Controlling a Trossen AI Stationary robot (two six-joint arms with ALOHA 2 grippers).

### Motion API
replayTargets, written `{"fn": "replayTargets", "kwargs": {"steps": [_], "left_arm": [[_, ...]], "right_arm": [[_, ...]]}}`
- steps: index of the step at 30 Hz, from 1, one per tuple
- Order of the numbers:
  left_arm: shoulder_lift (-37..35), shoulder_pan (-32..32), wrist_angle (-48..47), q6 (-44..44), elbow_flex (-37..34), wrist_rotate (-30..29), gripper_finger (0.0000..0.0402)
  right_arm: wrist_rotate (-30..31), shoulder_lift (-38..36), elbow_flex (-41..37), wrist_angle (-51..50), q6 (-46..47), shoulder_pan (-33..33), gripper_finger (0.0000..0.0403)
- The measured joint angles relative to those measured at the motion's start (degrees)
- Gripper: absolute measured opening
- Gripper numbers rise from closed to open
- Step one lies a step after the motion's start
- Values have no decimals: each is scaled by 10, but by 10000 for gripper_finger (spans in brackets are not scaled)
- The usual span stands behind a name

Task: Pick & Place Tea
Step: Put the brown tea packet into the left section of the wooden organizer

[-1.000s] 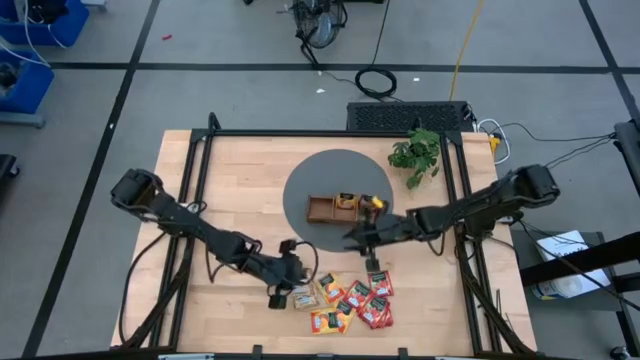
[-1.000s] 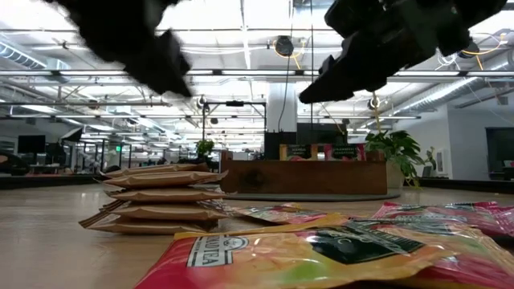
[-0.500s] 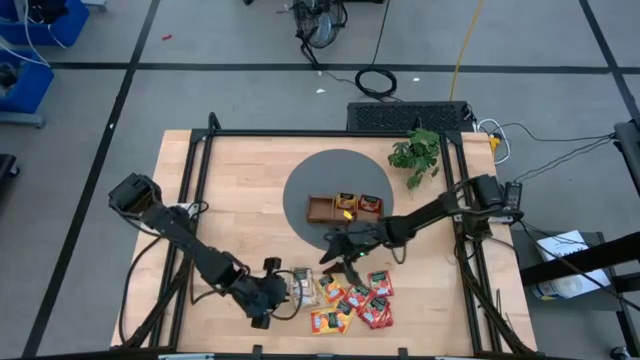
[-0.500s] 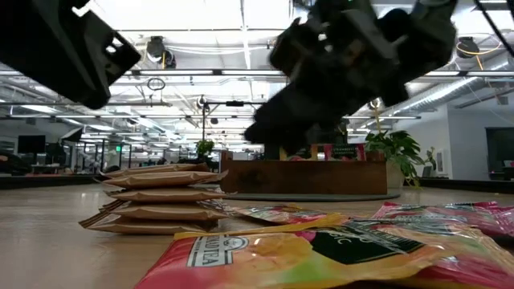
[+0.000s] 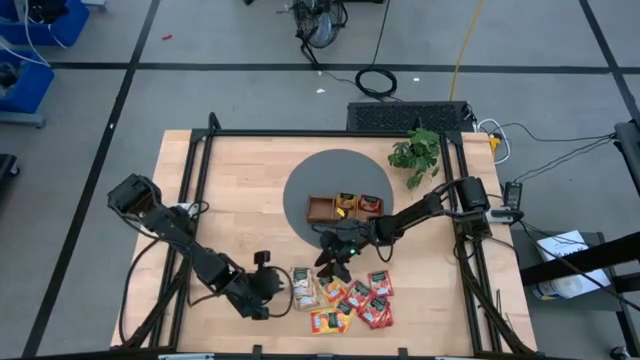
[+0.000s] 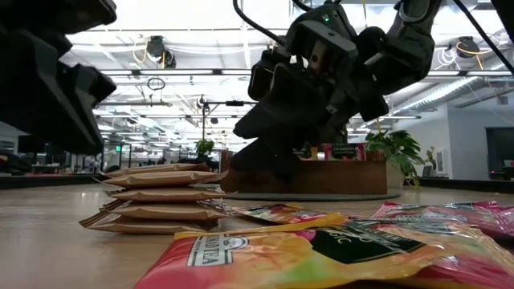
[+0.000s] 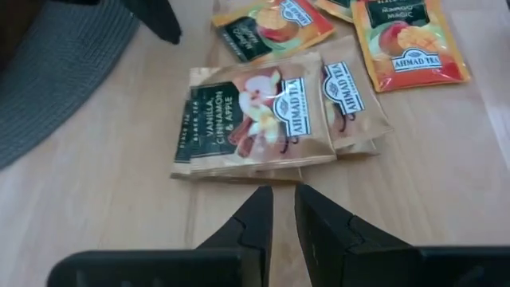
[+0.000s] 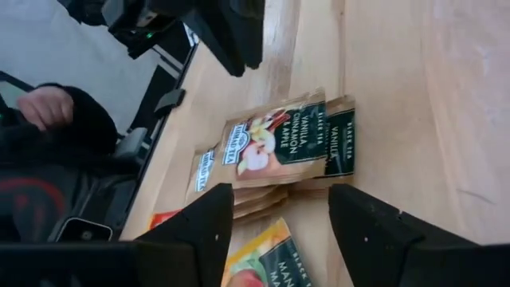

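The right hand [image 5: 335,262], jaws wide and empty, hangs just above a stack of beige tea sachets [image 5: 303,287] on the worktop [image 5: 240,200], seemingly lining up a pick. The next move calls for lowering onto the top sachet and closing. The left hand [image 5: 272,290], jaws narrow and empty, waits just beside the stack and may crowd it. Red sachets [image 5: 375,300] lie near; the tray [image 5: 345,208] sits beyond the right hand.

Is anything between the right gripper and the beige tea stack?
Nothing visible. The right gripper, jaws open, hangs just over the beige tea stack; an orange tea sachet lies beside it. The left gripper waits beside the stack.
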Motion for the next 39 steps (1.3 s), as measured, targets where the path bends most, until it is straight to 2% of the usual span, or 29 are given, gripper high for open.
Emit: {"fn": "replayTargets", "kwargs": {"steps": [6, 17, 25, 30, 36, 39], "left_arm": [[0, 22, 18, -5, -6, 10, 62], [29, 46, 53, 22, -6, 80, 62], [39, 55, 74, 39, -6, 79, 62], [39, 55, 74, 50, -6, 78, 62], [39, 57, 77, 51, -6, 78, 62], [39, 57, 80, 56, -6, 74, 62]], "right_arm": [[0, 0, 0, -16, 5, 0, 186], [16, 0, 0, -19, 12, 1, 187], [58, 0, 0, -28, 15, 1, 187], [55, 22, 1, -21, 30, 1, 185], [20, 52, 2, 47, 57, 1, 187], [13, 53, 5, 31, 60, 5, 186]]}}
